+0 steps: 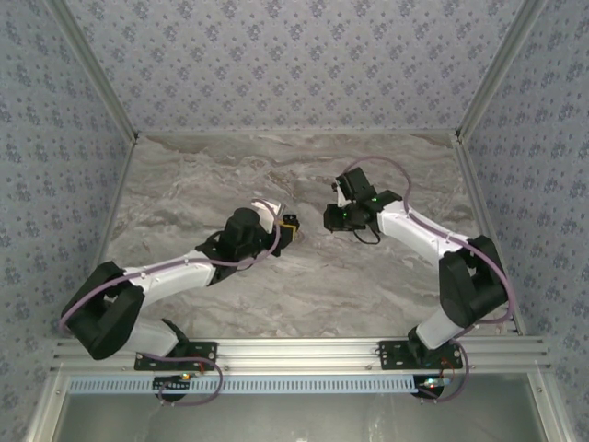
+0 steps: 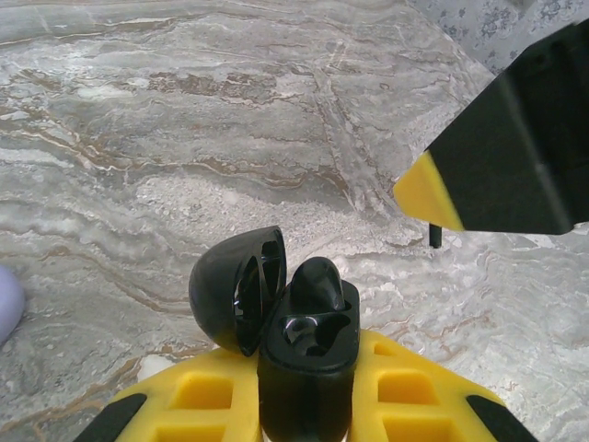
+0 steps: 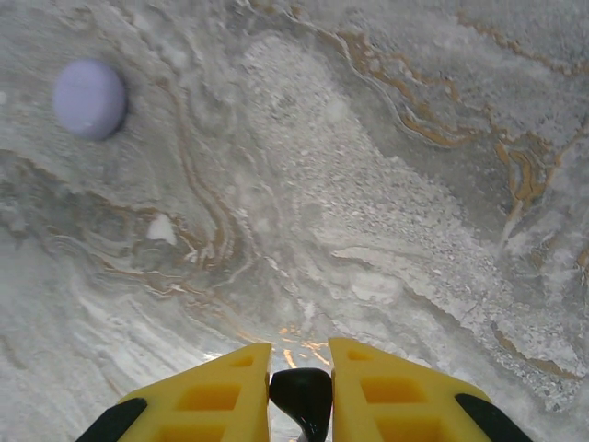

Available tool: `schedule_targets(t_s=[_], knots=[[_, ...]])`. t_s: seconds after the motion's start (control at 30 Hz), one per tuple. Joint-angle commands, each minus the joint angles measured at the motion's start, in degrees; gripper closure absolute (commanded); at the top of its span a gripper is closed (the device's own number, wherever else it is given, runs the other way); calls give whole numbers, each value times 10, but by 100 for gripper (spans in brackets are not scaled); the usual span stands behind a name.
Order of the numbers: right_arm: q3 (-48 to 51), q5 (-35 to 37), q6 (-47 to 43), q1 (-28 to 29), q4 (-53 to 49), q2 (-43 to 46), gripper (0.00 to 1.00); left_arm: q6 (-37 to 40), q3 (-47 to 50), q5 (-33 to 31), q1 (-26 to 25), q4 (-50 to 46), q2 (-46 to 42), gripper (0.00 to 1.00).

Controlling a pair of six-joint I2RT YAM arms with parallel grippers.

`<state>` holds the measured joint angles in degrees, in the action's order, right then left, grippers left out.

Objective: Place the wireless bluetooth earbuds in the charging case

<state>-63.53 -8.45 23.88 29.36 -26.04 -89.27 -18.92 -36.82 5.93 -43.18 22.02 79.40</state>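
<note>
My left gripper (image 2: 308, 359) is shut on the black charging case (image 2: 308, 387), which stands upright between its yellow fingers. The case's lid (image 2: 235, 287) hangs open to the left. One black earbud (image 2: 319, 282) sits in the far slot, and the near slot (image 2: 313, 335) is empty. My right gripper (image 3: 301, 357) is shut on the other earbud (image 3: 302, 396), pinched between its yellow pads. In the left wrist view a right finger (image 2: 428, 193) hovers up and to the right of the case, a thin black stem (image 2: 434, 238) poking below it. From above, the left gripper (image 1: 293, 226) and right gripper (image 1: 329, 217) nearly meet at mid-table.
A small lavender round object (image 3: 89, 98) lies on the marble table (image 1: 184, 184), to the left of the case, and its edge (image 2: 7, 299) shows in the left wrist view. Patterned walls close the table on three sides.
</note>
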Motion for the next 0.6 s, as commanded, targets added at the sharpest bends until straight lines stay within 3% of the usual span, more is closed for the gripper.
schedule_targets(t_s=[0.0,0.33,0.57], knots=[[0,-21,-15,-2,8,28,79,12,-13,29,-3,65,16,84],[-18,-42,-40,-2,20,78,79,74,26,85,-2,234,76,82],[-26,-54,-46,-2,29,104,79,66,25,122,-2,312,116,82]])
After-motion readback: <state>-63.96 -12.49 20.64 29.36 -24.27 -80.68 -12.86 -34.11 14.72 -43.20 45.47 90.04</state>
